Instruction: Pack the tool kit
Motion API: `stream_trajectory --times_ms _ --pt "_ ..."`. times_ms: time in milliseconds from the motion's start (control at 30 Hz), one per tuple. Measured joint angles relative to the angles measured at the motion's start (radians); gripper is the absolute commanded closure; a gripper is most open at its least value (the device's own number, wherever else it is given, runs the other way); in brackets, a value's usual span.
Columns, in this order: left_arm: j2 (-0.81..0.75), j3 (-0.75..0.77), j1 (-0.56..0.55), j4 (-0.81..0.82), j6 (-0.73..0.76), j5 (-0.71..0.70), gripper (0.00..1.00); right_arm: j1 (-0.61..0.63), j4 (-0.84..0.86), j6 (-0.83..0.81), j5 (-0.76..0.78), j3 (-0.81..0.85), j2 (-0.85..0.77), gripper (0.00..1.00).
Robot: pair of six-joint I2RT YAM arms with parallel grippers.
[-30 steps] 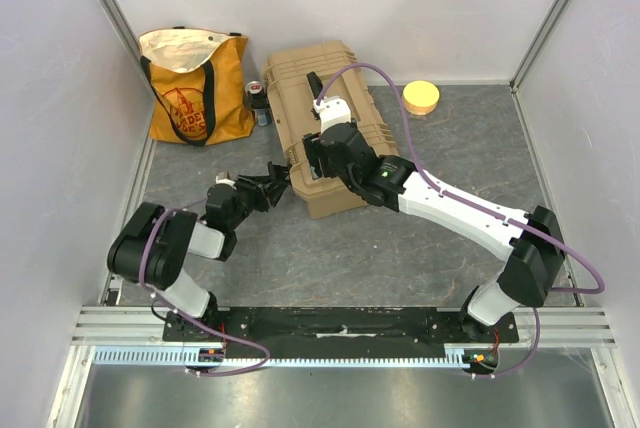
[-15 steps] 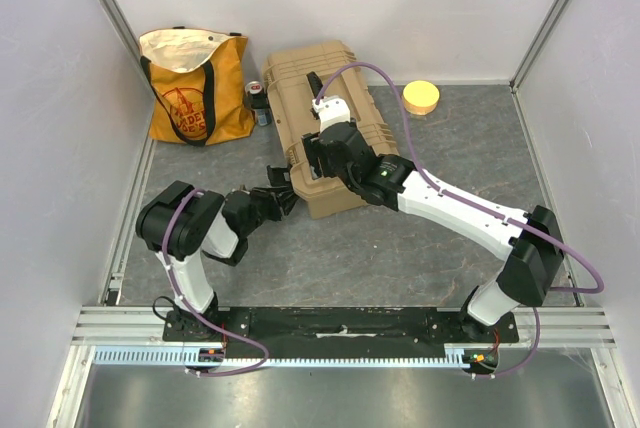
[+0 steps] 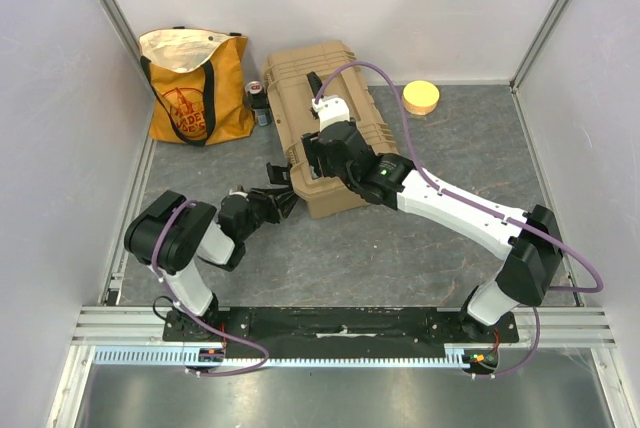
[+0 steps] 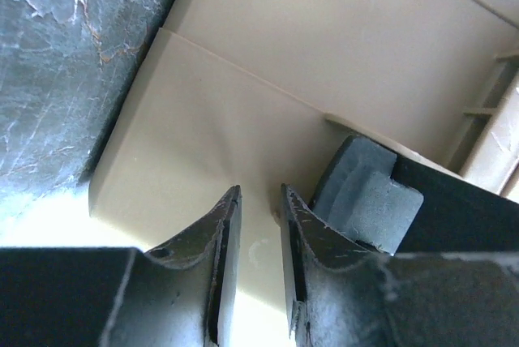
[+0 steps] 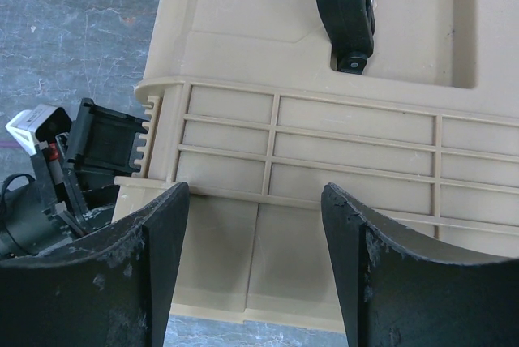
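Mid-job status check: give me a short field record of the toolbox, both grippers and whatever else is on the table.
toolbox: tan, lid down, at the back centre of the table
handle: black, lying on the lid
left gripper: at the toolbox's near-left corner beside a black latch, jaws narrowly apart, holding nothing
right gripper: wide open over the lid's ribbed front edge, holding nothing
tote bag: orange, upright, left of the toolbox
can: between tote bag and toolbox
yellow round object: back right, apart from the toolbox

orange tote bag [image 3: 195,88] far-left | can [image 3: 257,101] beside it | yellow disc [image 3: 421,97] far-right
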Motion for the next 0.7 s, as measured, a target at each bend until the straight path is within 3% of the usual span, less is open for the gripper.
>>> stream_trajectory --times_ms 300,467,700 --pt "-0.155 -0.031 0.043 0.014 0.090 -0.016 0.71 0.000 -0.002 0.003 0.000 0.002 0.001 0.27" --pt "-0.233 -0.031 0.047 -0.060 0.203 -0.028 0.73 0.000 -0.003 0.004 0.000 0.002 0.001 0.27" --pt "-0.524 0.010 0.046 -0.485 0.401 -0.074 0.72 0.000 -0.027 0.005 -0.001 0.021 0.006 0.26"
